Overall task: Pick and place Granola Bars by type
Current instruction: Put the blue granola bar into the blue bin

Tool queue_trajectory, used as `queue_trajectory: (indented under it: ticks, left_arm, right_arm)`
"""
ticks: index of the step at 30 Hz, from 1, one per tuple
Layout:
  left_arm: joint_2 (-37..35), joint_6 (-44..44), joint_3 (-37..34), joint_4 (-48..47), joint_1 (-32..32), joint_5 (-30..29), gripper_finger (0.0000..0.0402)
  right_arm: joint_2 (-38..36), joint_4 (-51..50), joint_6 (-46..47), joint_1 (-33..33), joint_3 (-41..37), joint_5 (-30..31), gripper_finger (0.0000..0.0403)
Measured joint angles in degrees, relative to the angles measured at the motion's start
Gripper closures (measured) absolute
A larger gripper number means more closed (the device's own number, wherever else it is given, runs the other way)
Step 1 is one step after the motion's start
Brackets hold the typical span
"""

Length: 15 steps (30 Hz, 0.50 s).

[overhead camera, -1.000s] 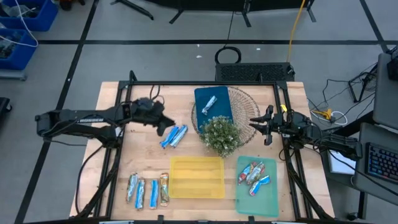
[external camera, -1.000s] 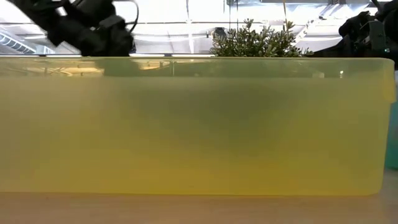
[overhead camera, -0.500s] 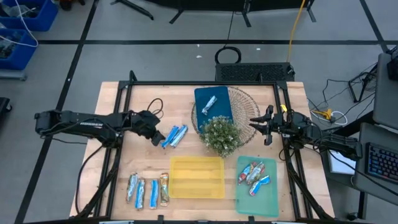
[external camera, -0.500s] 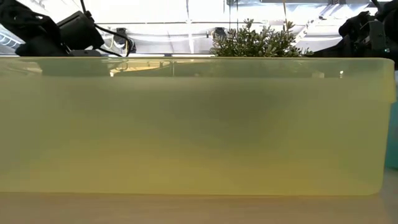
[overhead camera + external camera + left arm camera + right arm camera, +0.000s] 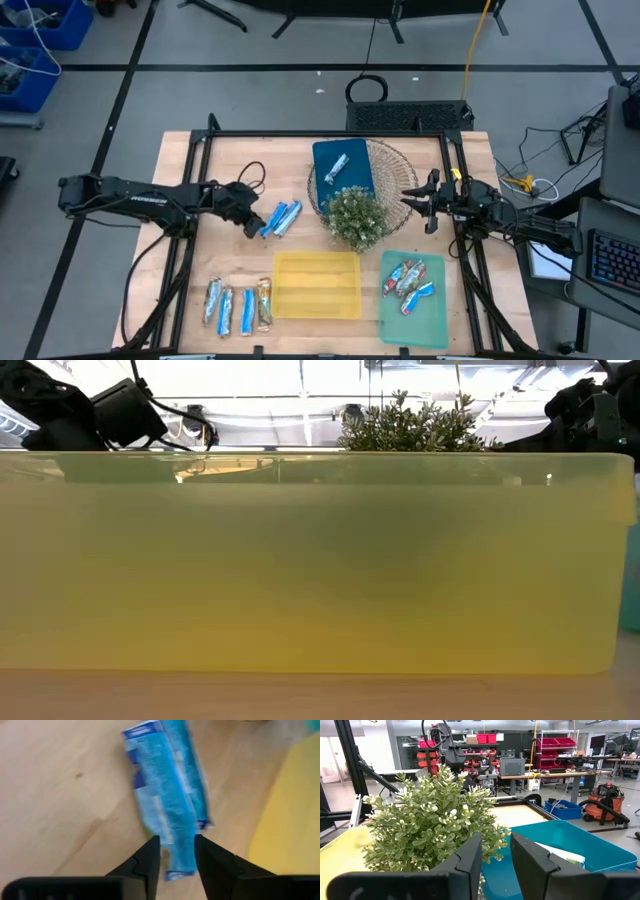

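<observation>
Two blue-silver granola bars (image 5: 280, 218) lie side by side on the wood, left of the plant. My left gripper (image 5: 255, 220) is low at their near-left ends, open; in the left wrist view the end of the front bar (image 5: 176, 855) shows between its fingertips (image 5: 177, 862). Several more bars (image 5: 238, 306) lie in a row near the table's near-left corner. One bar (image 5: 337, 167) rests in the blue tray (image 5: 358, 180), and a few lie in the teal tray (image 5: 410, 318). My right gripper (image 5: 412, 200) waits open right of the plant. My left gripper has one finger (image 5: 149, 862) on each side of the front blue bar's end (image 5: 177, 870), coming in low and slanting from the table's left, along the bar. The bar lies flat on the wood. I cannot tell whether the fingers touch it.
A bushy green plant (image 5: 355, 218) stands mid-table beside a wire basket (image 5: 390, 160) under the blue tray. The yellow tray (image 5: 317, 284) sits at the near edge and fills the low view (image 5: 320, 560). A black cable (image 5: 250, 170) loops behind the left gripper.
My left gripper has come down and drawn back toward the table's left and near side, from over the two blue bars to their near-left ends. It has moved a little in the last half second. The bars have stayed in place.
</observation>
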Motion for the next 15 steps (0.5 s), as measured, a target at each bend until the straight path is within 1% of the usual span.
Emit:
queue_trajectory:
  ticks: [2, 7, 10, 15]
  left_arm:
    - [0.72, -0.20, 0.01, 0.74, -0.15, -0.58, 0.0257]
    - [4.52, -2.41, 0.01, 0.94, -0.13, 0.33, 0.0225]
    - [7.25, -3.61, 0.01, 1.07, -0.13, 1.16, 0.0215]
    - [10.41, -3.59, 0.05, 4.22, -0.09, 3.22, 0.0211]
  right_arm:
    - [0.00, 0.02, 0.00, 0.00, 0.00, 0.00, 0.0309]
    - [0.00, 0.01, 0.00, 0.00, -0.02, 0.00, 0.0309]
    - [0.00, 0.00, 0.00, 0.00, -0.02, 0.00, 0.0309]
    - [0.00, 0.00, 0.00, 0.00, -0.02, 0.00, 0.0309]
